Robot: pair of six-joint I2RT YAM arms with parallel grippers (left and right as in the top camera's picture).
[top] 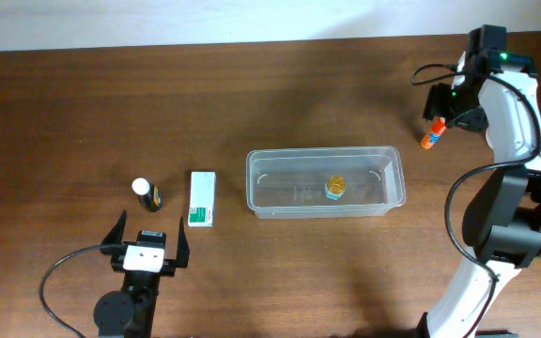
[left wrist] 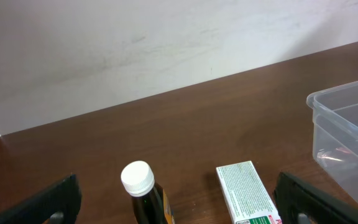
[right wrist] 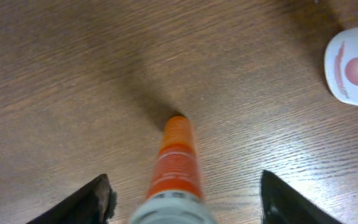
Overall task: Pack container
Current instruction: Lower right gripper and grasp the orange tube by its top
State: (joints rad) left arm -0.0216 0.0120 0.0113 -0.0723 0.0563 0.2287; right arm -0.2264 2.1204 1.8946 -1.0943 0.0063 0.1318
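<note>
The clear container (top: 322,150) sits mid-table with a small gold-lidded jar (top: 335,188) inside; its corner shows in the left wrist view (left wrist: 344,102). A dark bottle with a white cap (top: 145,194) (left wrist: 138,180) and a white-and-green box (top: 202,198) (left wrist: 244,186) stand left of it. My left gripper (top: 148,246) (left wrist: 176,208) is open and empty, just in front of the bottle and box. My right gripper (top: 444,113) (right wrist: 182,199) is open at the far right, its fingers on either side of an orange-capped stick (top: 429,137) (right wrist: 176,155) without touching it.
A white round object with a red circle (right wrist: 353,65) lies near the stick in the right wrist view. The right arm's base (top: 395,336) stands at the bottom edge of the overhead view, right of centre. A pale wall (left wrist: 135,43) runs behind the table.
</note>
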